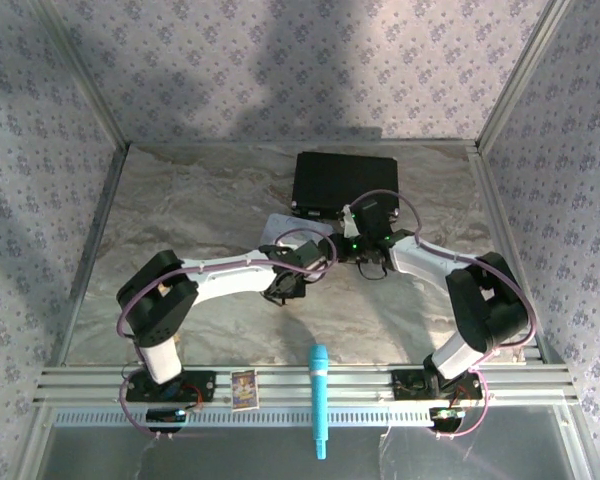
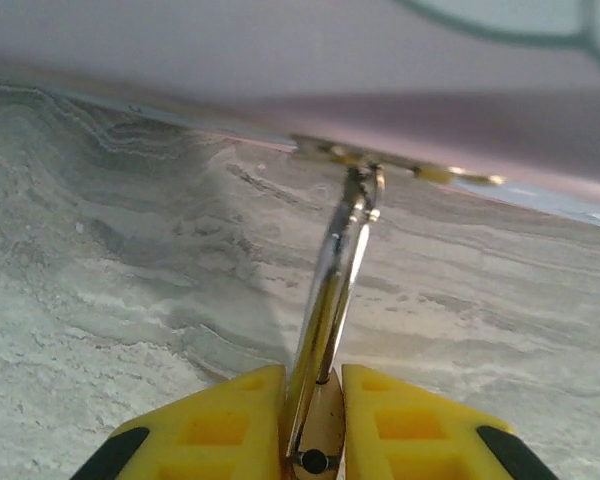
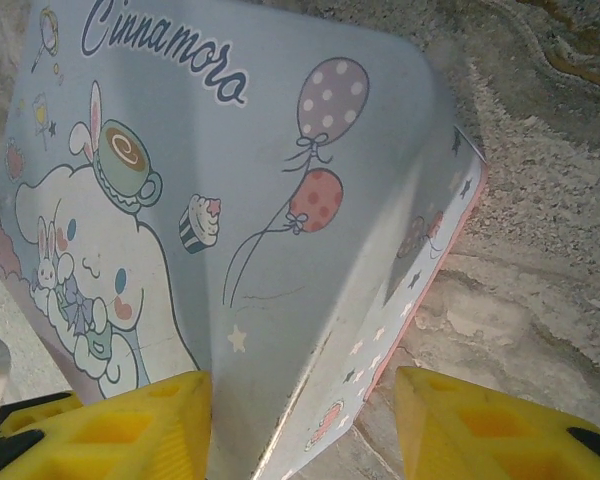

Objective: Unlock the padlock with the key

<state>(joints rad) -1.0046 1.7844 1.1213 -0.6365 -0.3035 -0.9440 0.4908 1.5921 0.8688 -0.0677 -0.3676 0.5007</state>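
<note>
Early days on this one, I'd say. The padlock [image 2: 320, 425] hangs by its silvery shackle [image 2: 338, 270] from the brass hasp [image 2: 380, 160] on the edge of the pastel tin [image 3: 230, 200], at the centre of my left wrist view. With the shackle threaded through like that, I judge the lock not yet opened. What looks like the keyhole [image 2: 313, 461] faces that camera at bottom centre with nothing in it, so seating the key and turning it is all left to do. The left claw [image 2: 313, 380] brackets the brass body, its yellow fingers [image 2: 230, 420] right against either side, and I can't tell whether they're pinching or slack. In the top view the left arm comes from the lower left, forearm running right toward the centre, wrist dipped at the tin's near edge. The right arm comes from the lower right, elbow humped at the right, forearm running left to the tin, just below a black case [image 1: 345, 183] at upper centre. The right claw [image 3: 302, 390] is released and straddles a corner of the tin. One finger sits against the lid, the other stands apart from the pink rim, with bare bench [image 3: 540, 200] between.
</note>
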